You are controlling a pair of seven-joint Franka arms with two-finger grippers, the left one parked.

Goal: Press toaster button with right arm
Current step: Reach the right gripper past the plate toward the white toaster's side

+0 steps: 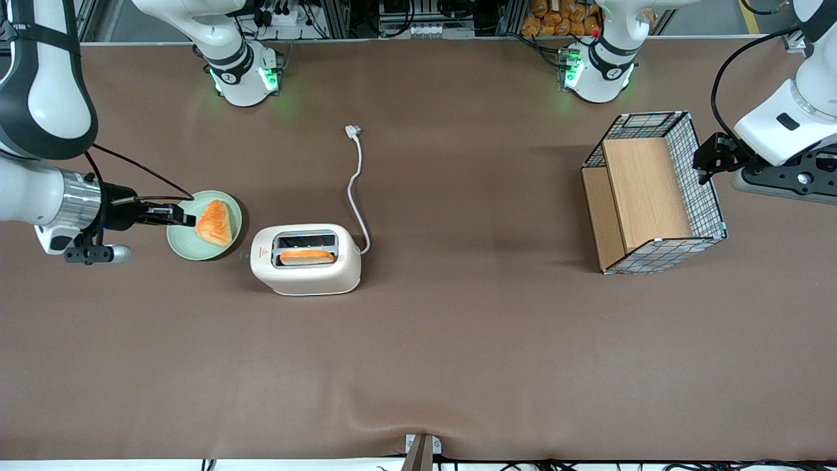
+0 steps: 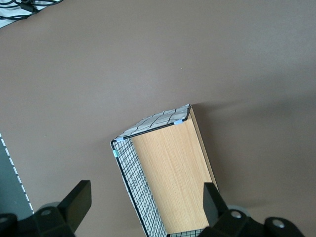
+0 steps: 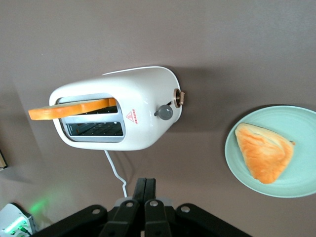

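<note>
Gripper (image 1: 186,218) hovers over the rim of the plate (image 1: 183,243), fingers pressed together, holding nothing. Bread (image 1: 216,222) on the plate sits just past the fingertips. Toaster (image 1: 307,259) is next out along the table, toward the parked arm's end and a bit nearer the front camera, one slice (image 1: 307,257) in a slot. Its long axis roughly lines up with the gripper's reach. Button (image 3: 165,112) is on the narrow end facing the gripper, cord end away. Judgement: move sideways past the plate, drop to button height, then press.
</note>
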